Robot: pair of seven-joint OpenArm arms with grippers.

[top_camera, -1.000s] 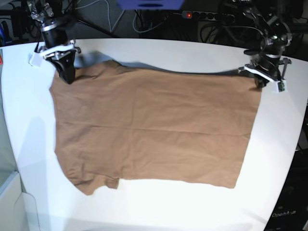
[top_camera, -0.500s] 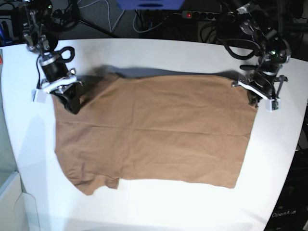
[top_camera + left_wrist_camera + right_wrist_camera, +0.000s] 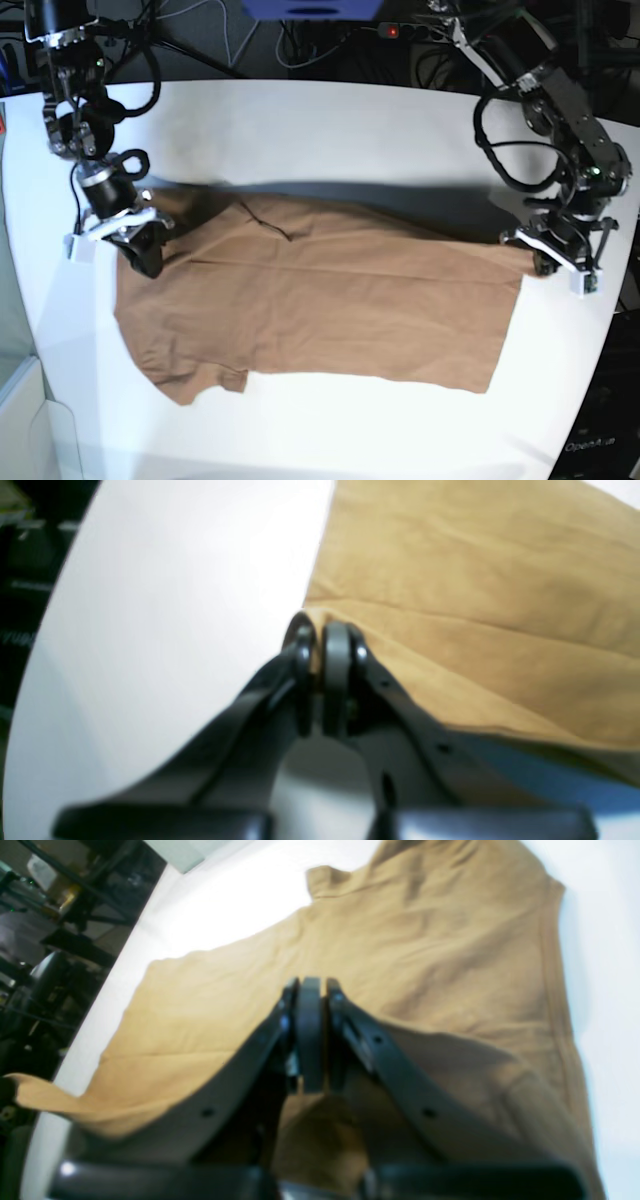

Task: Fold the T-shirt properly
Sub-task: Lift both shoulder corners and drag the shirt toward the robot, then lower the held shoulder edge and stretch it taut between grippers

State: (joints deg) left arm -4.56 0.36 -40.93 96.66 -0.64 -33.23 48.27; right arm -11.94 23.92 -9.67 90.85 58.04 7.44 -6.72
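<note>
The tan T-shirt (image 3: 330, 310) lies spread on the white table (image 3: 330, 120), its far edge raised off the surface and casting a shadow behind it. On the right of the base view, my left gripper (image 3: 546, 264) is shut on the shirt's far right corner; the left wrist view shows the fingertips (image 3: 336, 640) pinching the T-shirt (image 3: 475, 580) at its corner. On the left, my right gripper (image 3: 146, 262) is shut on the far left shoulder edge. In the right wrist view that gripper (image 3: 310, 990) holds the T-shirt (image 3: 425, 940), which hangs below it.
The table's curved rim (image 3: 600, 350) runs close to my left arm on the right. Cables and a power strip (image 3: 430, 32) lie behind the table. A pale translucent bin (image 3: 25, 420) stands at the front left corner.
Both grippers have moved toward the front of the table, carrying the shirt's far edge with them. That edge now hangs lifted over the middle of the shirt.
</note>
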